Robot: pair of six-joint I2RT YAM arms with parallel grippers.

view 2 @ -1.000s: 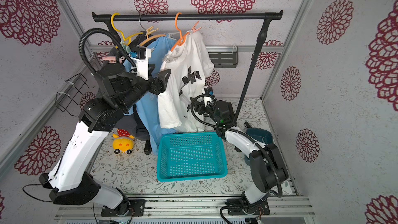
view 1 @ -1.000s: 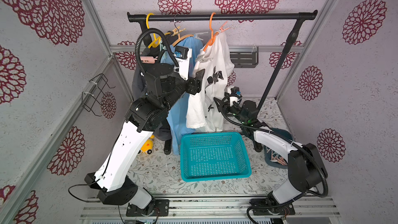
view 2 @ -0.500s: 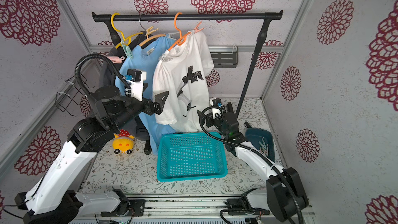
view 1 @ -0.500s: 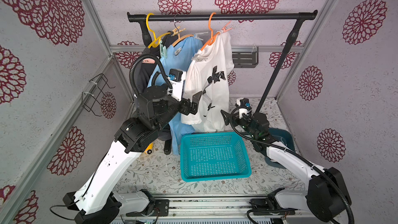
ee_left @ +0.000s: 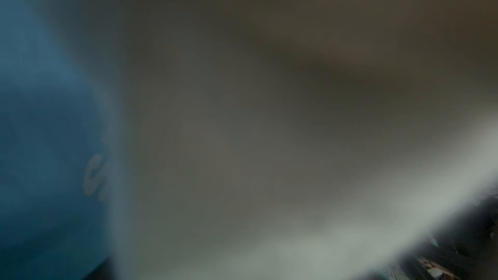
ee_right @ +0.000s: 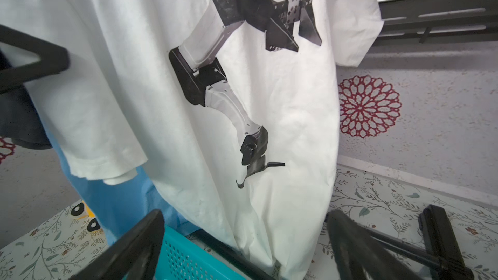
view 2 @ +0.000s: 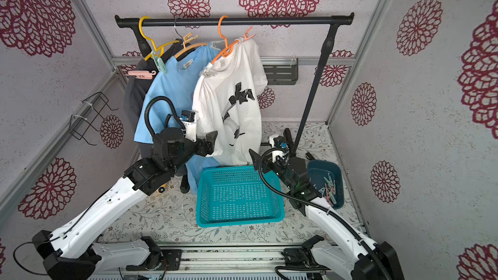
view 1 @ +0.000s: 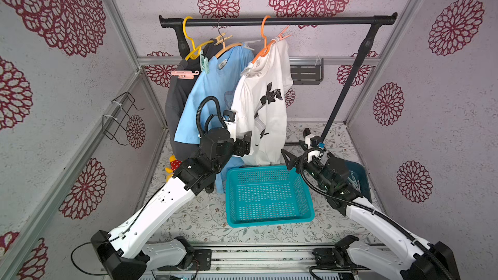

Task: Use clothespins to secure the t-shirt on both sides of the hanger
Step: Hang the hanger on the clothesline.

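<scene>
Up on the orange hanger (view 1: 265,47), white t-shirt (view 1: 266,109) pegged at both ends: whitish clothespin (view 1: 249,70) nearest, peach clothespin (view 1: 283,34) farthest, axis running away from the arms. Left gripper (view 1: 245,144) close against the cloth, spread or pinched, cannot tell; right gripper (ee_right: 245,216) spread wide, empty, just short of it.

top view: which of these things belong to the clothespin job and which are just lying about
Belongs:
white t-shirt with black robot-arm print
orange plastic hanger
peach clothespin and whitish clothespin on its shoulders
dark blue tub of spare clothespins

Lying about:
teal plastic basket
light blue t-shirt
dark grey garment
yellow and red toy
</scene>
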